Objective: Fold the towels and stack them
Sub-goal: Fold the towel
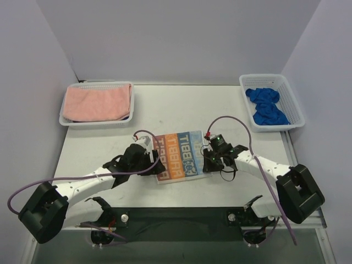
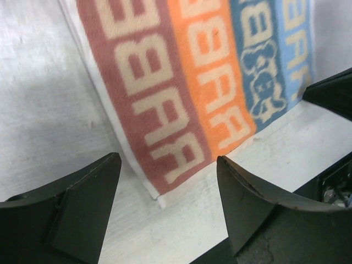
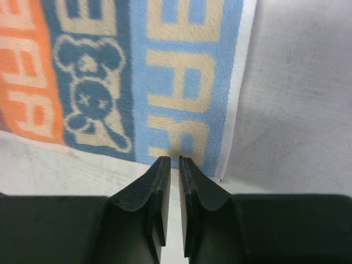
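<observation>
Nearest, our left gripper (image 2: 168, 165) hangs over the seven o'clock corner of the RABBIT towel (image 2: 181, 82), fingers wide apart and gripping nothing. The right wrist view shows the right gripper (image 3: 174, 159) at the towel's five o'clock edge. Its fingers are all but together, and no cloth is pinched. From above, both wrists hide the towel's side edges on the table (image 1: 165, 107). Farther off at ten o'clock, a pink towel (image 1: 98, 102) fills the left basket (image 1: 96, 124). At two o'clock, a crumpled blue towel (image 1: 267, 107) lies in the right basket (image 1: 297, 102).
</observation>
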Action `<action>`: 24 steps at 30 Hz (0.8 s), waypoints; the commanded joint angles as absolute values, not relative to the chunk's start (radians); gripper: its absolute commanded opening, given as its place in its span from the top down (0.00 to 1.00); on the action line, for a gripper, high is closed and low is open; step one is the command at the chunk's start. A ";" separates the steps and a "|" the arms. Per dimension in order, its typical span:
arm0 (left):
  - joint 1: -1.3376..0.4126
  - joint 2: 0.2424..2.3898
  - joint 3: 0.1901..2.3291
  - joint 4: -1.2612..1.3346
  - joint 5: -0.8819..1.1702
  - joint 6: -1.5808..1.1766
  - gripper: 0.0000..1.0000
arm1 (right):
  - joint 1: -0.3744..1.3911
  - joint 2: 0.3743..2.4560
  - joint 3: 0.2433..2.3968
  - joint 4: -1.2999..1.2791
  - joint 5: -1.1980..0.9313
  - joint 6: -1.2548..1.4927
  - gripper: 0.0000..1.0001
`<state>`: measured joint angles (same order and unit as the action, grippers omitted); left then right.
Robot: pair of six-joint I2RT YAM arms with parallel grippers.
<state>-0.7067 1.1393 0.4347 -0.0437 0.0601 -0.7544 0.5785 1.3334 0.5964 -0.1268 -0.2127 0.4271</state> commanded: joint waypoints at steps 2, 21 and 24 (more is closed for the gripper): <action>-0.667 1.132 0.602 -0.043 0.023 -0.704 0.18 | 0.545 1.328 0.782 -0.201 -0.259 0.354 0.81; -0.422 1.718 0.948 0.201 0.253 -0.644 0.70 | 0.276 1.839 1.039 0.365 -0.609 0.635 0.78; -0.408 1.764 0.925 0.228 0.226 -0.632 0.73 | 0.255 1.922 0.996 0.481 -0.629 0.684 0.78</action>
